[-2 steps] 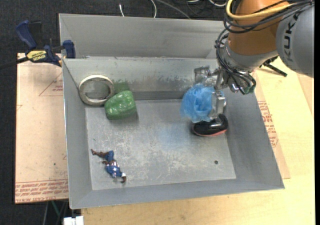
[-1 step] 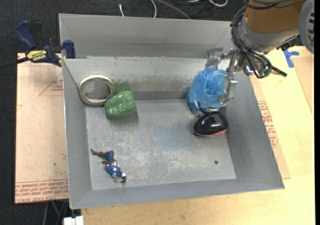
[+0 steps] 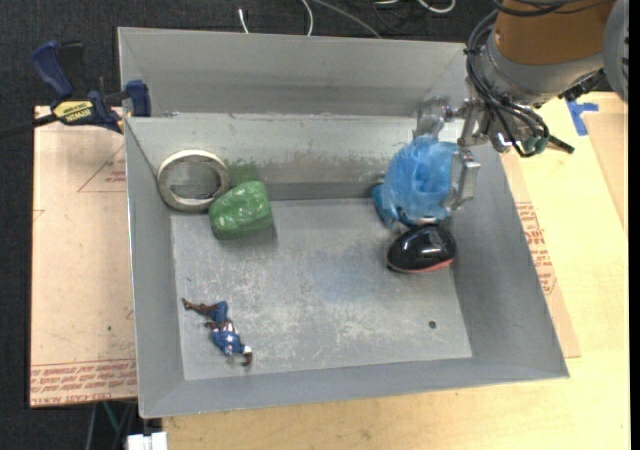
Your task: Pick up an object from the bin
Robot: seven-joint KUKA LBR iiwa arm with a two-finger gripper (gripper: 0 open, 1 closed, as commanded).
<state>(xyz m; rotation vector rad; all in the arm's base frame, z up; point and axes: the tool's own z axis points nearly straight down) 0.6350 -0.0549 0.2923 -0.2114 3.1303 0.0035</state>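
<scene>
blue crumpled bag point(image 3: 413, 183) between the fingers point(image 3: 466, 174) of downward-pointing gripper point(image 3: 440, 186)

The pincer point(image 3: 443, 188) is clasping a blue bag point(image 3: 415, 183) by the bin's point(image 3: 330, 283) right wall, above a black mouse point(image 3: 420, 252); ring point(image 3: 192, 179), pepper point(image 3: 241, 209) and figurine point(image 3: 225, 332) are lying leftward.

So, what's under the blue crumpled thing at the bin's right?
A glossy black rounded thing shows at the lower edge of the blue crumpled thing, its top covered. Anything else beneath the blue is hidden.
</scene>
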